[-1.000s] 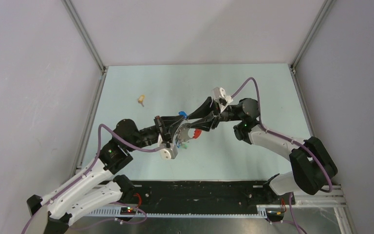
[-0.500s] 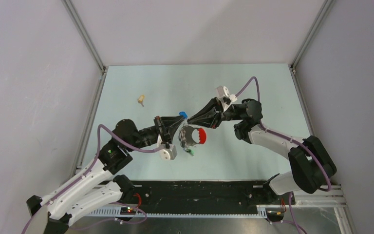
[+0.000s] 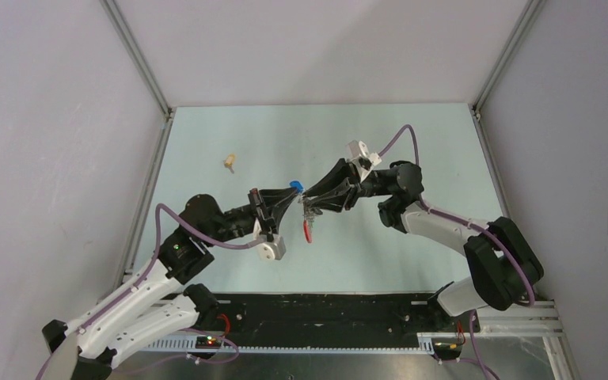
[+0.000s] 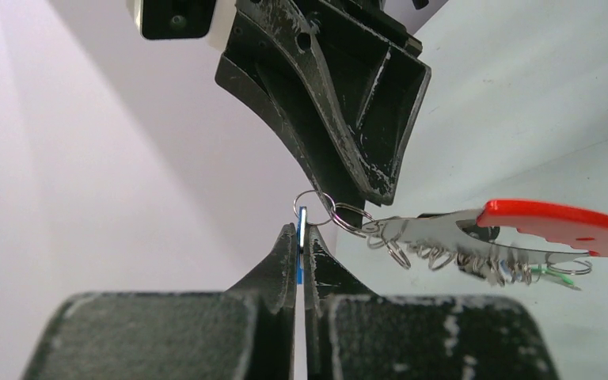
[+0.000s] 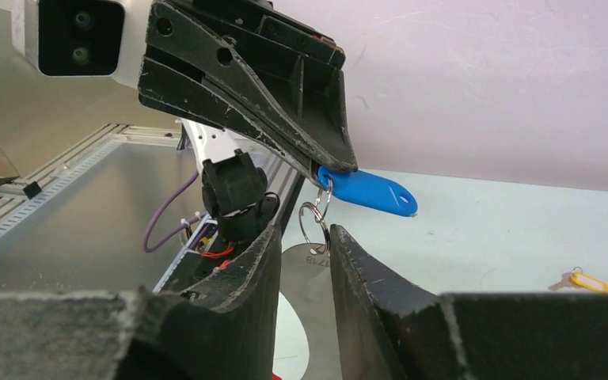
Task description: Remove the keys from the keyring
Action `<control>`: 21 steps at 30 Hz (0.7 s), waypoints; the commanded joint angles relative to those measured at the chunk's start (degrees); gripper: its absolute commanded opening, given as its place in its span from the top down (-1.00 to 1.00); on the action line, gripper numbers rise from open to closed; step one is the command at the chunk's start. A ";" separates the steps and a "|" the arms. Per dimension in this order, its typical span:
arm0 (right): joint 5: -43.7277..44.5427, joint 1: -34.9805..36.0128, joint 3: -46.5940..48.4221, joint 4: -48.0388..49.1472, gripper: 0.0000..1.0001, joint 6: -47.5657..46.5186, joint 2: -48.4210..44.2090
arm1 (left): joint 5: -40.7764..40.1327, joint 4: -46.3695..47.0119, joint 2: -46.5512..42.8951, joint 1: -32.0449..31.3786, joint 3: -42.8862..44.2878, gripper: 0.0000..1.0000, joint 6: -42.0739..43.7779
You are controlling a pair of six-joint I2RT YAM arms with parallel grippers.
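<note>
My left gripper (image 3: 293, 198) is shut on the flat blue key (image 3: 294, 186), seen edge-on between its jaws in the left wrist view (image 4: 302, 223) and pinched by the left fingers in the right wrist view (image 5: 368, 191). Small split rings (image 4: 324, 210) link the key to the keyring (image 4: 554, 226), a red crescent on a silver arc (image 4: 435, 229), which hangs edge-on in the top view (image 3: 307, 230). Many small split rings dangle from the arc. My right gripper (image 5: 305, 237) is slightly open, its jaws either side of a split ring (image 5: 314, 218) and the silver plate (image 5: 309, 273).
A yellow-headed key (image 3: 229, 162) lies loose on the pale green table at the back left, also in the right wrist view (image 5: 582, 279). Grey walls close in the table (image 3: 412, 261) on three sides. Both arms meet above its middle.
The keyring has turned from lying open and flat to hanging edge-on below the blue key. The right gripper tip has shifted slightly left and closer to the left gripper.
</note>
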 commanded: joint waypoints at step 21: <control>8.18 -1.49 -1.11 10.55 1.00 10.04 0.13 | 0.94 2.72 -0.95 0.95 1.22 1.00 0.85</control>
